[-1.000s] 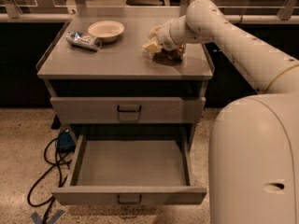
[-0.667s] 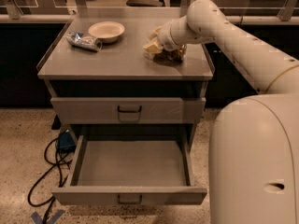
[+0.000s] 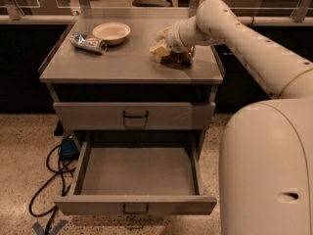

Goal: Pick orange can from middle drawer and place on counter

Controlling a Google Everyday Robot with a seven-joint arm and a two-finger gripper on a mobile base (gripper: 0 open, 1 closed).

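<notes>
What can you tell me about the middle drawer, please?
The middle drawer is wide, shallow, grey metal, pulled out below the shut upper drawer, with a small dark handle on its front. Nothing shows inside it. The gripper is up over the counter by the orange can, far from the drawer.

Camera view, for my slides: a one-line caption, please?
Gripper at the orange can on the counter; middle drawer open below.
</notes>
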